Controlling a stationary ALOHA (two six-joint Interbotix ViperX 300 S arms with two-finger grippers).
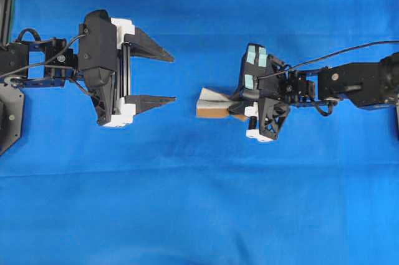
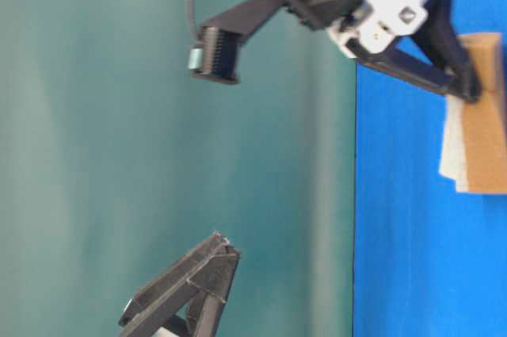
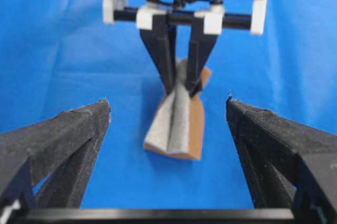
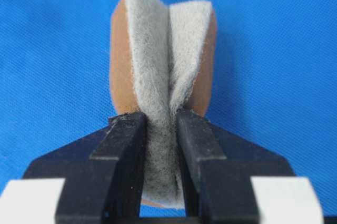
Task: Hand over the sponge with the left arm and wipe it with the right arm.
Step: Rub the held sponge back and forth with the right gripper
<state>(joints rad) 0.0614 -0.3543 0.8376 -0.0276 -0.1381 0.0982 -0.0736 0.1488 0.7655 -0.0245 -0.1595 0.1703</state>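
**Right arm pinches the sponge over a blue cloth while the left stands spread apart**

A bright blue cloth [image 1: 199, 215] covers the worktop from edge to edge in the overhead view, smooth apart from a few soft creases. In the table-level view, which is turned on its side, a flat teal backdrop [image 2: 95, 155] fills the space beyond the cloth's edge; nothing else of the room shows.

The sponge [image 1: 214, 104] sits near the middle of the cloth, between the two arms. The right gripper [image 4: 160, 145] has its jaws closed on it, squeezing the grey felt top into a fold so that the orange-brown layer bows out on either side. In the left wrist view the far end of the sponge looks to be on or just above the cloth; whether it touches cannot be told.

The left gripper [image 1: 162, 78] faces the sponge from the left of the overhead view, jaws spread wide and holding nothing, its fingertips [image 1: 168, 98] well above the sponge and apart from it.
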